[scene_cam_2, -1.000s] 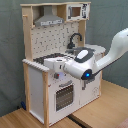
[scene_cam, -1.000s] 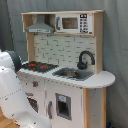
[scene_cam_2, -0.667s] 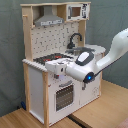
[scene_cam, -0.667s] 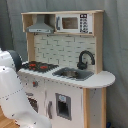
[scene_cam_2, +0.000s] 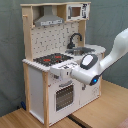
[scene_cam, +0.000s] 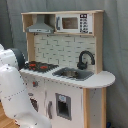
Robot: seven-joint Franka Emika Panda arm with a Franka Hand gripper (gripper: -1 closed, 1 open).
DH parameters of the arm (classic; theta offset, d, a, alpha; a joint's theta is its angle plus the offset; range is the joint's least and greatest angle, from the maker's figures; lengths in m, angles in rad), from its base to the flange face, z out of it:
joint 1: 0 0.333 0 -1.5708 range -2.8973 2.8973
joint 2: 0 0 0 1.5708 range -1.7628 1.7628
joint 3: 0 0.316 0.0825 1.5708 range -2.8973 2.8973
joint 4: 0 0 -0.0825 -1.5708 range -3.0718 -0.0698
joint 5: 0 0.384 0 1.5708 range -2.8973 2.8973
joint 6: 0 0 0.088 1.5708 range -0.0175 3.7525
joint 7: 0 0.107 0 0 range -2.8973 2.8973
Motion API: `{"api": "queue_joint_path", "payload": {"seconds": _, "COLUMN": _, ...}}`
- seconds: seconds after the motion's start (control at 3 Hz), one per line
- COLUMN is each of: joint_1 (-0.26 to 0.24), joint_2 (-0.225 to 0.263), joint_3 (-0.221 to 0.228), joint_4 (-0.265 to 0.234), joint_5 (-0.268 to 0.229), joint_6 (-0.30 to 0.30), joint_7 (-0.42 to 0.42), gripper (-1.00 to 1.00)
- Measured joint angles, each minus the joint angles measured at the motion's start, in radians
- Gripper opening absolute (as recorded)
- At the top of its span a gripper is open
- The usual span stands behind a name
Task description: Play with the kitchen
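Observation:
The kitchen (scene_cam: 70, 55) (scene_cam_2: 55, 55) is a tall toy of light wood and white, seen in both exterior views. Its red-ringed black hob (scene_cam: 40, 65) (scene_cam_2: 52, 60) lies beside the grey sink (scene_cam: 75, 74) (scene_cam_2: 84, 50) with the black faucet (scene_cam: 85, 59) (scene_cam_2: 75, 39). Above hang the hood (scene_cam: 40, 27) (scene_cam_2: 49, 20) and the microwave (scene_cam: 72, 22) (scene_cam_2: 75, 11). In the second exterior view my gripper (scene_cam_2: 56, 75) sits at the counter's front edge, just above the oven door (scene_cam_2: 64, 96). In the first exterior view my white arm (scene_cam: 11, 90) hides the gripper.
The kitchen stands on a wooden floor (scene_cam_2: 107, 107) in front of a grey curtain (scene_cam_2: 11, 60). My arm (scene_cam_2: 117, 45) reaches in from the second exterior view's right, with a blue light (scene_cam_2: 95, 80) on the wrist. A lower door with a dark window (scene_cam: 62, 106) faces the first exterior view.

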Motion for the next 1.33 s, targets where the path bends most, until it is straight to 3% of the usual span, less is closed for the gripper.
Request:
{"api": "queue_joint_path", "payload": {"seconds": 1.0, "joint_1": 0.015, "joint_2": 0.140, "joint_3": 0.000, "joint_4": -0.227, "joint_5": -0.137, "joint_6": -0.004, "joint_7": 0.090, "gripper": 1.00}}
{"api": "queue_joint_path", "payload": {"seconds": 1.33, "joint_1": 0.012, "joint_2": 0.142, "joint_3": -0.005, "joint_4": -0.292, "joint_5": -0.156, "joint_6": -0.007, "joint_7": 0.169, "gripper": 1.00}}
